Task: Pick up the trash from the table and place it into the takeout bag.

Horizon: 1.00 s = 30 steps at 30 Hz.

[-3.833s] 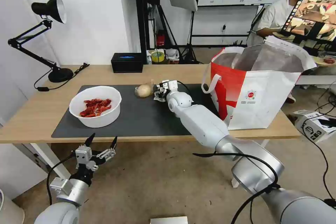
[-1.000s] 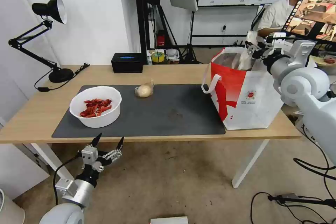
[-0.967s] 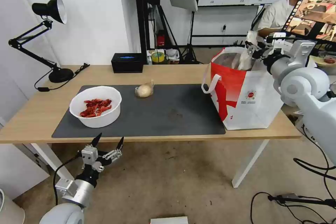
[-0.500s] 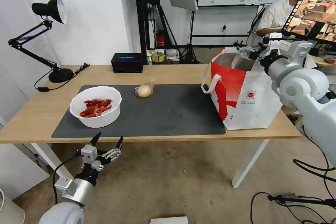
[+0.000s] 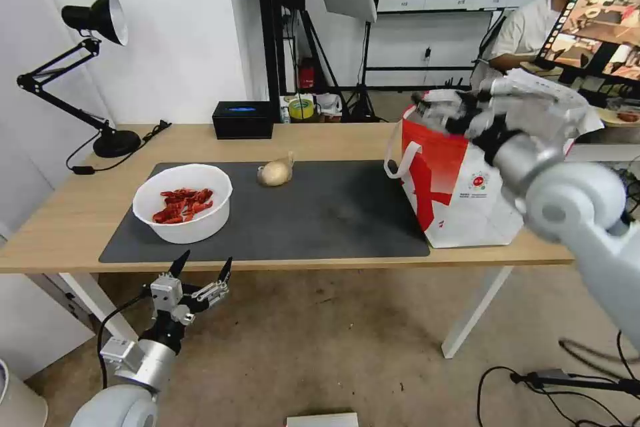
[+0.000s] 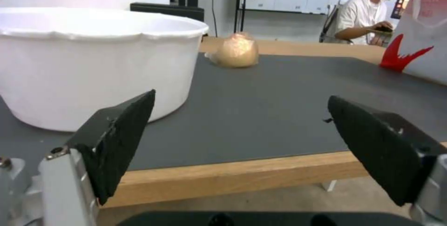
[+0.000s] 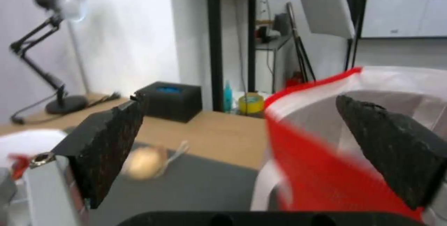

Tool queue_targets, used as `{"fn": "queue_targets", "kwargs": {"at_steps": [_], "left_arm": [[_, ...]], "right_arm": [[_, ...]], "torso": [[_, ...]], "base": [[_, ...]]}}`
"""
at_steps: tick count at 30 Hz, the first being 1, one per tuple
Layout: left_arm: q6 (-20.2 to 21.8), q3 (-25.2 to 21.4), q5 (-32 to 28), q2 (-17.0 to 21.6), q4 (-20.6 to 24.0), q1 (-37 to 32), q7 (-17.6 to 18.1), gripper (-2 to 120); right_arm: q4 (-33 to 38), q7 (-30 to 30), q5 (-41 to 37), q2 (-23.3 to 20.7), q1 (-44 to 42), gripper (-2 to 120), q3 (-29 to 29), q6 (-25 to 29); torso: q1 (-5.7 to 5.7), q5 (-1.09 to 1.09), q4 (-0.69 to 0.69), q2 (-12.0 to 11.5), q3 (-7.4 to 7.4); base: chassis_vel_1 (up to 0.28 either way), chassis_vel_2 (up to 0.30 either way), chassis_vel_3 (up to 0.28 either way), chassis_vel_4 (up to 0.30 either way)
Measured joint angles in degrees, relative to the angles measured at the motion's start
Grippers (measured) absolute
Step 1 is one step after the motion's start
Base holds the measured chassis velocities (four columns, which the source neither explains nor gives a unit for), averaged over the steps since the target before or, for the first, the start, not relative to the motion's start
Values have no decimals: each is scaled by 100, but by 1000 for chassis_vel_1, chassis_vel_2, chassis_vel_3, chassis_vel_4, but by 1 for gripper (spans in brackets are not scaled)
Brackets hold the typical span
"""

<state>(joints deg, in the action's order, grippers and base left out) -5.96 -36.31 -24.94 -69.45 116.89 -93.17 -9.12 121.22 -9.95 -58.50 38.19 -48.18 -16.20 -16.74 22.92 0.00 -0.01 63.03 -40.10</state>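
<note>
Right now the right gripper (image 5: pixel 443 110) is hanging raised over the near-left rim of the takeout bag (image 5: pixel 467 180), its arm reaching up from the right side, blurred; its 2 jaws are spread wide with nothing between them. Left gripper (image 5: pixel 200 270) is sitting low below the front edge of the table (image 5: pixel 67 213), pointing up toward it, jaws splayed apart and empty. White bowl of red shells (image 5: pixel 182 202) is resting on the dark grey mat (image 5: pixel 320 213) at its left end, beige lump (image 5: pixel 274 172) lying near the mat's far edge, well apart from the bag standing at the table's right end.
</note>
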Motion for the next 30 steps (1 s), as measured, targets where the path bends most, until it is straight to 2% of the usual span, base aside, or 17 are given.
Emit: {"fn": "queue_targets", "kwargs": {"at_steps": [4, 13, 16, 22, 30], "left_arm": [[-23, 0, 48, -93, -10, -30, -8, 100], [-117, -57, 62, -167, 17, -133, -110, 100], [-124, -67, 62, -167, 25, -150, -115, 100], [-130, -71, 62, -172, 30, -162, -116, 100], [-137, -49, 72, -188, -4, -147, -118, 100]], "right_arm": [[466, 35, 501, 201, -879, 100, -254, 244], [681, 36, 1022, 486, -1825, 100, -304, 472], [670, 32, 1207, 598, -2130, 100, -313, 599], [359, 9, 1886, 1118, -2935, 100, -261, 1282], [39, -43, 2329, 1421, -3435, 100, -197, 1656]], "torso": [[0, -1, -1, 0, 0], [-1, -1, 0, 0, 0], [-1, -2, 1, 0, 0], [0, 0, 0, 0, 0], [0, 0, 0, 0, 0]], "base": [[0, 0, 0, 0], [0, 0, 0, 0], [0, 0, 0, 0], [0, 0, 0, 0], [0, 0, 0, 0]]}}
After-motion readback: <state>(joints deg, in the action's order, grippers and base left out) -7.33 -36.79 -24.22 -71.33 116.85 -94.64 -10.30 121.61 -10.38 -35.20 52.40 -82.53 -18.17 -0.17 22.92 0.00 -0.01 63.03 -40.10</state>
